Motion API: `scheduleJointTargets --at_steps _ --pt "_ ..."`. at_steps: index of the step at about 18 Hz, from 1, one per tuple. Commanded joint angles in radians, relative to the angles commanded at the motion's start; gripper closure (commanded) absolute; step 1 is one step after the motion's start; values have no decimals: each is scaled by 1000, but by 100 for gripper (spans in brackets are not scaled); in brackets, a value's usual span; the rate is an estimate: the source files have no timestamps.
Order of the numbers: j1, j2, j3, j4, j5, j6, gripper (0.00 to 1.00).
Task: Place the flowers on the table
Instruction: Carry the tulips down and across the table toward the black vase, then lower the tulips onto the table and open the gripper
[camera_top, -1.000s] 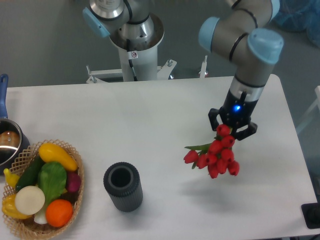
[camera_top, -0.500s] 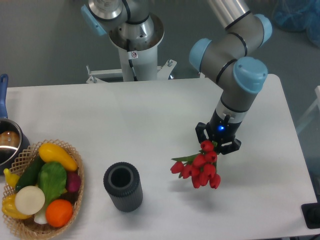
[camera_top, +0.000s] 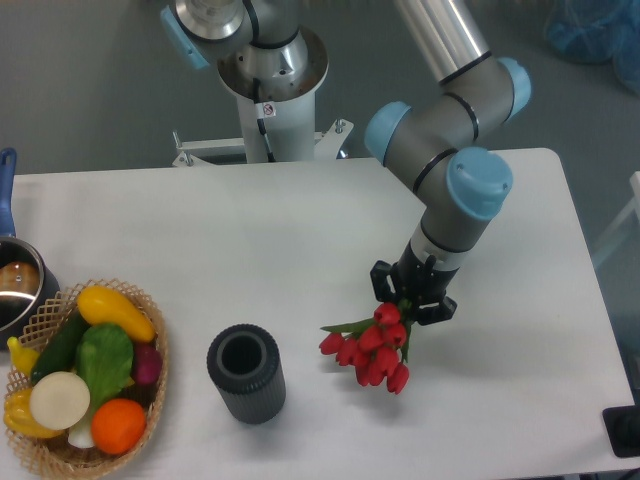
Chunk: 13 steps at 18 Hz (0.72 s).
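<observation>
Over right half of table (camera_top: 300, 230): gripper (camera_top: 412, 296) clamped on flowers (camera_top: 370, 352), buds hanging toward camera, stems partly visible. Apparently airborne; contact unclear. Risks: early release, bouquet bouncing or rolling; leftward drift, buds knocking dark cylinder (camera_top: 246, 372) nearby.

Arm bent down over mid-right, claw (camera_top: 412, 296) pointing down, fingers closed.
</observation>
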Motion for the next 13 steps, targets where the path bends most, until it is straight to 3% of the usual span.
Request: scheduleJointTargets --at_steps 7,13 --pt "-14 -25 5 6 0 -8 73" --pt "-15 -26 8 6 0 -8 65"
